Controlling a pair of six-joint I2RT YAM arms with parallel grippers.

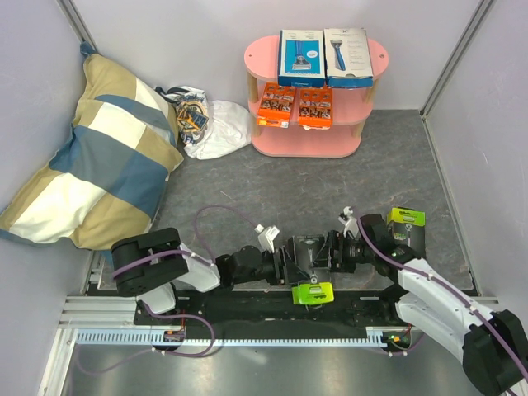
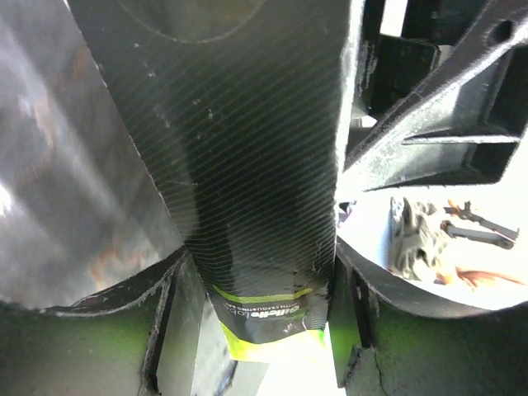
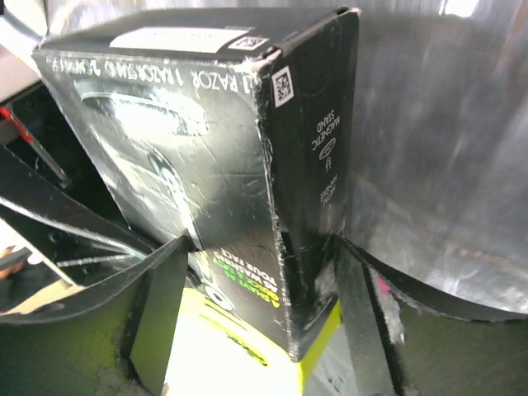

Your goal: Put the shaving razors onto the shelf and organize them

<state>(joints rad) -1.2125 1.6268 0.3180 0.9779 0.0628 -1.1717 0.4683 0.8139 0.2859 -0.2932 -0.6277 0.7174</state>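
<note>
With the pink shelf [image 1: 307, 147] standing at the far end of the surface [image 1: 247, 190], the black box [image 3: 214, 140] sits near my bases, pinched by my left claw [image 2: 260, 272] and bracketed by my right claw [image 3: 260, 256], whose grip I cannot confirm.

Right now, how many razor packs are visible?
6: blue box, white box on shelf top; two orange cards on middle tier; lime-and-black box by right arm; black box between the grippers.
</note>
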